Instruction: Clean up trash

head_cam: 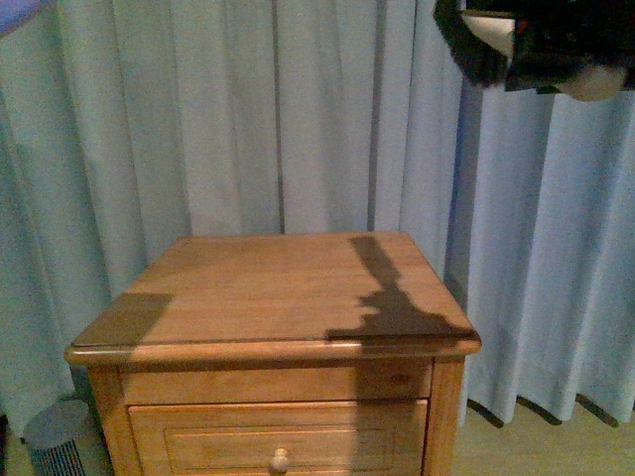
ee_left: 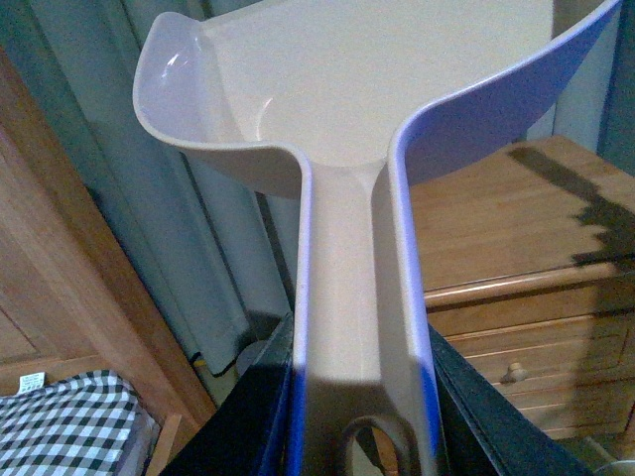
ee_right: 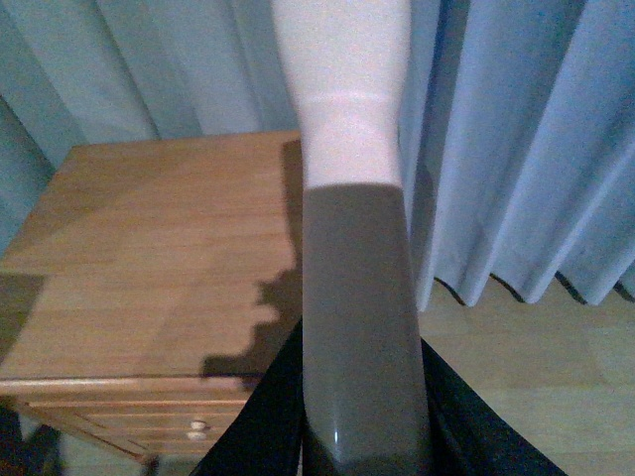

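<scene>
My left gripper (ee_left: pixel 362 421) is shut on the handle of the beige-pink dustpan (ee_left: pixel 337 89), whose scoop points away from the wrist and is held off the nightstand (ee_left: pixel 516 218). What shows of the scoop holds nothing. My right gripper (ee_right: pixel 362 416) is shut on the brush (ee_right: pixel 352 248), a long pale handle reaching out over the nightstand's (ee_right: pixel 149 248) edge. In the front view a dark arm part (head_cam: pixel 556 40) with a beige piece hangs at the top right, high above the wooden top (head_cam: pixel 268 288). The trash is out of view in every frame.
Pale blue curtains (head_cam: pixel 298 119) hang right behind the nightstand and down to the wooden floor (ee_right: pixel 536 377). A drawer with a round knob (head_cam: pixel 280 459) faces me. A grey ribbed bin (head_cam: pixel 60 436) stands at the lower left. A checkered cloth (ee_left: pixel 60 416) lies beside a wooden panel.
</scene>
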